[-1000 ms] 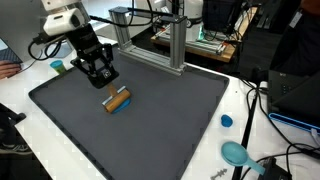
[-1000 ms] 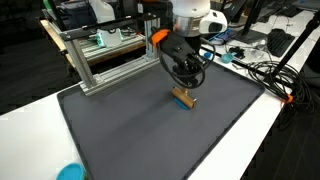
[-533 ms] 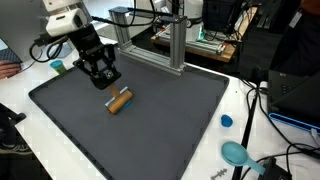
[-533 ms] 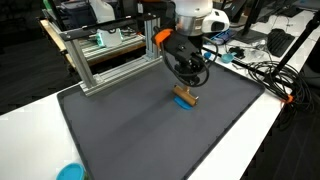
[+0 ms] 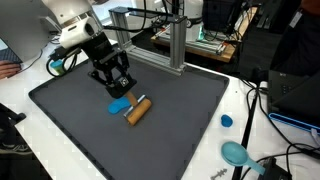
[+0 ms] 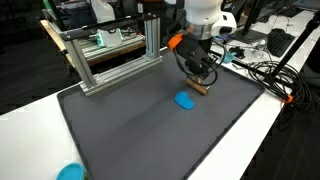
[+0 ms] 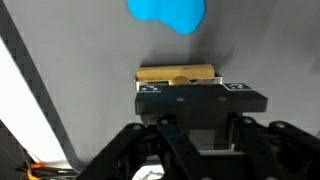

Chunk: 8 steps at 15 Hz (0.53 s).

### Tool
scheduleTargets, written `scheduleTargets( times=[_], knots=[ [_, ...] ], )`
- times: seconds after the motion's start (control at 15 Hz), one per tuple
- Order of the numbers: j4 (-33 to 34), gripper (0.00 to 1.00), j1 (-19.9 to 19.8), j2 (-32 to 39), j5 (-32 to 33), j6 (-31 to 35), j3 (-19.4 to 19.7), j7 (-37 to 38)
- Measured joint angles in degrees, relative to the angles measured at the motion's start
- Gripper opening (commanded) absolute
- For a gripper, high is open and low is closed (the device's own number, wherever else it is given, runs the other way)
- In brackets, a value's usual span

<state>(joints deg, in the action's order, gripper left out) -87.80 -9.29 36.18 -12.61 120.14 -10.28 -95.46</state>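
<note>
A short brown wooden roller sits at the tips of my gripper, whose jaws are shut on it. In both exterior views the roller hangs from the gripper just above the black mat. A flat blue piece lies on the mat right beside the roller, uncovered. In the wrist view that blue piece shows beyond the roller.
An aluminium frame stands along the mat's back edge. A small blue cap and a teal round thing lie on the white table beside cables. Another blue round thing sits near a mat corner.
The gripper has moved sideways across the mat with the wooden roller in it. The roller has come off the blue piece, which now lies uncovered.
</note>
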Motion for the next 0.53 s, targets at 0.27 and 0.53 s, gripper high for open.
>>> scheduleTargets(
  times=[0.27, 0.53],
  knots=[
    [-1.1, 0.22, 2.85, -1.71, 4.08, 0.87, 1.55, 2.2],
    [-6.05, 0.22, 7.55, -7.81, 12.43, -1.0, 4.34, 11.44]
  ],
)
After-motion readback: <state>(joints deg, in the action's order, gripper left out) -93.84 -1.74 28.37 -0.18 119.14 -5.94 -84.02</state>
